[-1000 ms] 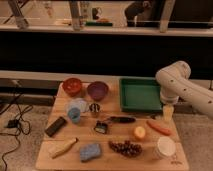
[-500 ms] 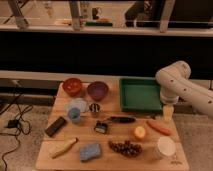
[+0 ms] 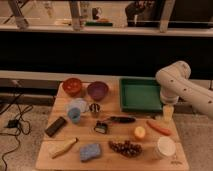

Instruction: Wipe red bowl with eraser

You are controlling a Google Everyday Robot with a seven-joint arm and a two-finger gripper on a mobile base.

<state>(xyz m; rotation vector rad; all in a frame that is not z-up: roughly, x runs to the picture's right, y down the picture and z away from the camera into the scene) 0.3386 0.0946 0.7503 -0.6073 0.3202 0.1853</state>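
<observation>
Lying flat near the left edge of the counter (image 3: 116,132), the eraser (image 3: 55,126) is a black block, its long axis slanting from near-left to far-right. The bowl (image 3: 72,86) sits upright behind it. The claw (image 3: 168,114) hangs released and empty, just right of the tray (image 3: 140,95).

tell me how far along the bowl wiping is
Done: nothing yet. The eraser lies untouched near the left edge of the table, apart from the red bowl at the back left. In hand: nothing. The claw hangs open at the right, beside the green tray. Left: reach across, pick up the eraser, then wipe the bowl.
</observation>
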